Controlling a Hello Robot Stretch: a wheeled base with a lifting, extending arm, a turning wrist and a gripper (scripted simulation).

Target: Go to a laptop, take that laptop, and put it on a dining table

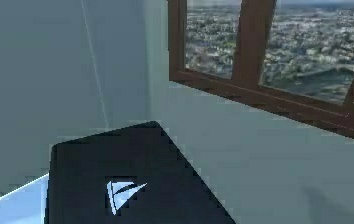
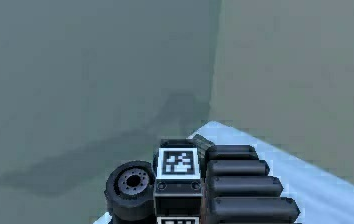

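My base on floor [image 1: 20, 200] — window [image 1: 275, 50] on wall [image 1: 225, 140] behind, right

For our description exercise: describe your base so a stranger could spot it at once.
Start at the brown-framed window. Below and left of it, where grey walls meet, a pale floor carries my base. It is flat and black, with a white mark on its top, unlike the pale floor.
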